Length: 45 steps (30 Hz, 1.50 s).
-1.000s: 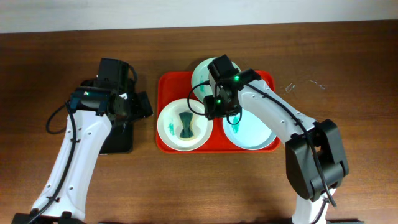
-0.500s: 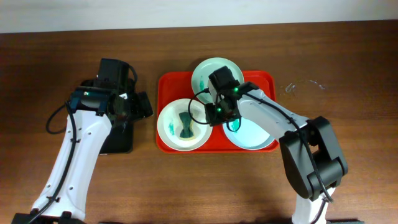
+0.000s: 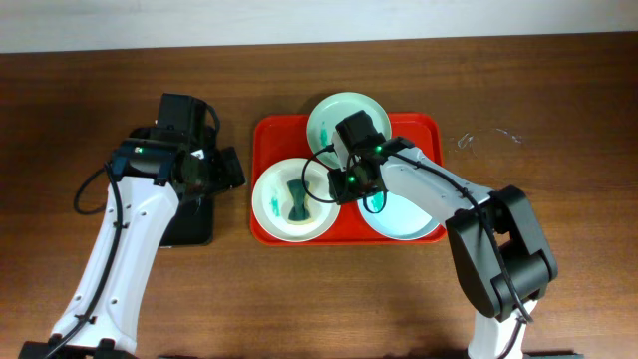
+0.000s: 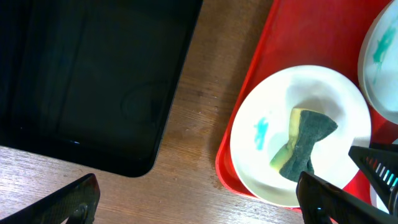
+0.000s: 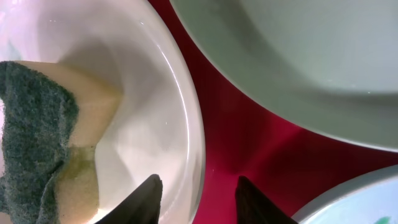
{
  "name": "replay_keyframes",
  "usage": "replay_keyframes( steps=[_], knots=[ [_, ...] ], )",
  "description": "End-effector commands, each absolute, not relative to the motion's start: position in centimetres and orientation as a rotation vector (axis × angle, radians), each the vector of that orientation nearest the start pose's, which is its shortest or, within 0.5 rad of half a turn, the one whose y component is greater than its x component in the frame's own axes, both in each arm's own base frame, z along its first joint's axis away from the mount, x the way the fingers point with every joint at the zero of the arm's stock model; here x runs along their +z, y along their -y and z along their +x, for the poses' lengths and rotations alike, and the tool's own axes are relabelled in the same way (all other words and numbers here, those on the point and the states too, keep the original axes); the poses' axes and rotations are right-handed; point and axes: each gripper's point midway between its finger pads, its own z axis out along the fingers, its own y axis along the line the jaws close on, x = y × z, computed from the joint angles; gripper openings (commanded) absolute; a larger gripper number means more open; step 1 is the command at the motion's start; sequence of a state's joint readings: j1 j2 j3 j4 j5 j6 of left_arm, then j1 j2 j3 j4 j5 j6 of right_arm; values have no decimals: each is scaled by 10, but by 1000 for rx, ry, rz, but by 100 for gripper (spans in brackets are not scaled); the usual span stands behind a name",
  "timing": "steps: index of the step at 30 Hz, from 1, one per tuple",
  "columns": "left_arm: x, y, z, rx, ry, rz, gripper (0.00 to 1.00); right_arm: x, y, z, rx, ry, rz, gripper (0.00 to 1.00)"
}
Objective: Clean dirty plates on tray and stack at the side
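Jaws spread, right gripper straddles rim of plate holding sponge on the tray; left gripper, jaws spread, hangs beside black tray.

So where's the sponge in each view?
Overhead: sponge centre-left, on the white plate.
Left wrist: sponge lower right, same plate.
Right wrist: sponge at left edge, inside the plate's rim.
Shared landmark: red tray under the plate.

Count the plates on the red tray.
3. Left plate holds a sponge; far plate overhangs the tray rim; right plate lies partly under the right arm. None looks hidden.
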<state>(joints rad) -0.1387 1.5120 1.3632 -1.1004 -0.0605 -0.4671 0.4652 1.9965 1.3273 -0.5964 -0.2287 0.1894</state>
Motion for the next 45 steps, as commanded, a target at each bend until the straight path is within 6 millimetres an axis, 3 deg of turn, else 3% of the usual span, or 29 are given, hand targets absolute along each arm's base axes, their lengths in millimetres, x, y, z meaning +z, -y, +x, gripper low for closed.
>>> replay_keyframes(
  steps=[1,8,13,16,27,34,37,40,44,45],
  knots=[
    [166,35,331,-40,-2780,-455,99,10,-223,367,444,-2873,-448,39],
    [166,35,331,-40,-2780,-455,99,-9,-219,368,452,-2907,-429,38],
    [166,35,331,-40,-2780,-455,99,-4,-217,370,610,-2905,-409,26],
    [166,35,331,-40,-2780,-455,99,0,-217,369,680,-2896,-430,26],
    [166,35,331,-42,-2780,-455,99,0,-221,365,690,-2902,-445,25],
    [165,55,324,-193,-2829,-436,99,0,-225,363,691,-2902,-452,4],
    [163,64,322,-254,-2847,-420,98,0,-225,364,693,-2902,-445,4],
    [155,82,315,-321,-2880,-360,85,0,-226,363,695,-2906,-431,4],
    [136,115,309,-413,-2902,-176,37,0,-226,363,703,-2912,-411,4],
    [132,121,308,-428,-2900,-151,34,0,-227,363,703,-2913,-412,4]
  ],
)
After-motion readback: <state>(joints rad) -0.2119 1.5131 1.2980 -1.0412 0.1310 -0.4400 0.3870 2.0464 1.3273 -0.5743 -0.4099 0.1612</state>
